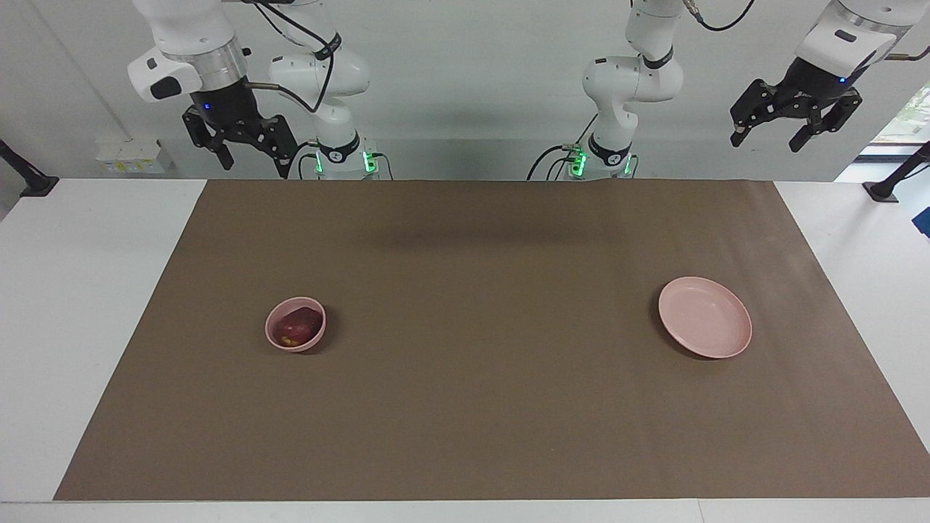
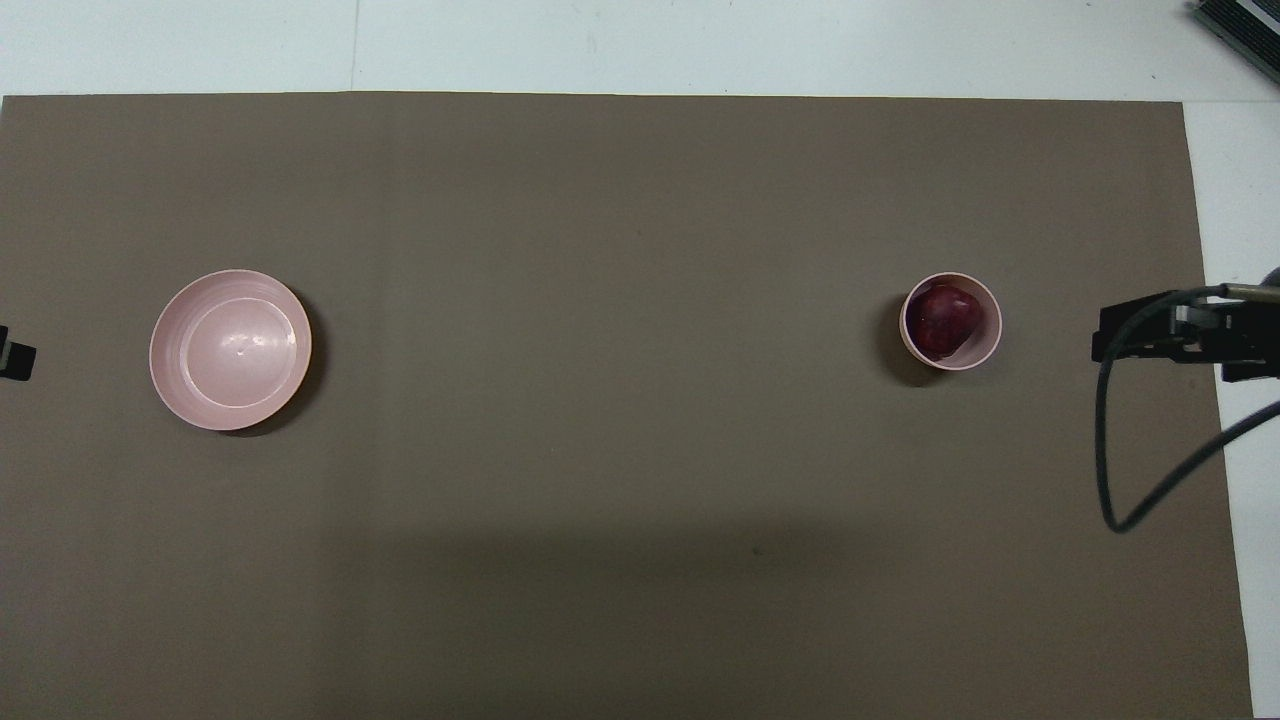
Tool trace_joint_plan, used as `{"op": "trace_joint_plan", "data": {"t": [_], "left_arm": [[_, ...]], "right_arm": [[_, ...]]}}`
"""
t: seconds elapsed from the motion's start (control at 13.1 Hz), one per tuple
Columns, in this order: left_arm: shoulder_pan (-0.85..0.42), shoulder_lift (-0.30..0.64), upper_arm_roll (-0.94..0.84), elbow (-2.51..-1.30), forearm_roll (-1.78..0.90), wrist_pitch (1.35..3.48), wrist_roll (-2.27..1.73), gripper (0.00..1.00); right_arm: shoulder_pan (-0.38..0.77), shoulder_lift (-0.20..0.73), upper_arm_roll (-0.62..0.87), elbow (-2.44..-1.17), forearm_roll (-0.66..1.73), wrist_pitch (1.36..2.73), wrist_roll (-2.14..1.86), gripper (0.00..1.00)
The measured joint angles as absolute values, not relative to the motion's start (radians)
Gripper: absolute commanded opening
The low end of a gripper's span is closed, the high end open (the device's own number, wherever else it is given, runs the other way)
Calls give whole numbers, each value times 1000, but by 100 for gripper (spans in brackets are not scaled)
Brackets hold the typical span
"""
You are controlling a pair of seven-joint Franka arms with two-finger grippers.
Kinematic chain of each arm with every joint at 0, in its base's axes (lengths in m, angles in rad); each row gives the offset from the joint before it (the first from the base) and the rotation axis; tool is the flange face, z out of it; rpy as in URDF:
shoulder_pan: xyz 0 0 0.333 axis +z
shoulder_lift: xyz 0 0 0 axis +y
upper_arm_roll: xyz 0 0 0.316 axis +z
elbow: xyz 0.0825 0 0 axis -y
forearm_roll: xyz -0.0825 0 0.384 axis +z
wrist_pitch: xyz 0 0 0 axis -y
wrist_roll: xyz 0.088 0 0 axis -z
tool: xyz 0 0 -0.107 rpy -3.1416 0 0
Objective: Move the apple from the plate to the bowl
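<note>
The apple (image 1: 298,326) lies inside the bowl (image 1: 273,335), with its yellowish patch turned toward the edge of the table farthest from the robots. The bowl stands on the brown mat (image 1: 479,407) toward the right arm's end of the table. In the overhead view the apple (image 2: 946,316) fills most of the bowl (image 2: 990,330) and sits against the wall of the bowl that lies farther from the robots.

The plate (image 1: 730,345) rests flat on the same mat toward the left arm's end of the table, well apart from the bowl. Nothing lies on the plate (image 2: 165,380).

The right gripper (image 1: 251,158) is raised high, above the mat, at the right arm's end. Its two fingers point downward, stand apart, and hold nothing. In the overhead view the right gripper (image 2: 1125,340) shows at the margin of the mat, beside the bowl and clear of it, with a dark cable (image 2: 1105,470) looping beneath it.

The left gripper (image 1: 770,134) is raised equally high at the left arm's end, above the mat. Its fingers are spread and empty. Only a dark tip of the left gripper (image 2: 14,358) shows at the border of the overhead view.
</note>
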State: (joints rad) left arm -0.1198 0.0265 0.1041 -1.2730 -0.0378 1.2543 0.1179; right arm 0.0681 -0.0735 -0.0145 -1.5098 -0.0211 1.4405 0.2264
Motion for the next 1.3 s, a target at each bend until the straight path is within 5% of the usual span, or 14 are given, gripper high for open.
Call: {"op": "trace_joint_plan", "data": {"t": [1.3], "left_arm": [[-120,27,104,-1273,-38,1254,118,100]], "right_arm": [[46,-108,-35,-1558,-18,1416,87,100]]}}
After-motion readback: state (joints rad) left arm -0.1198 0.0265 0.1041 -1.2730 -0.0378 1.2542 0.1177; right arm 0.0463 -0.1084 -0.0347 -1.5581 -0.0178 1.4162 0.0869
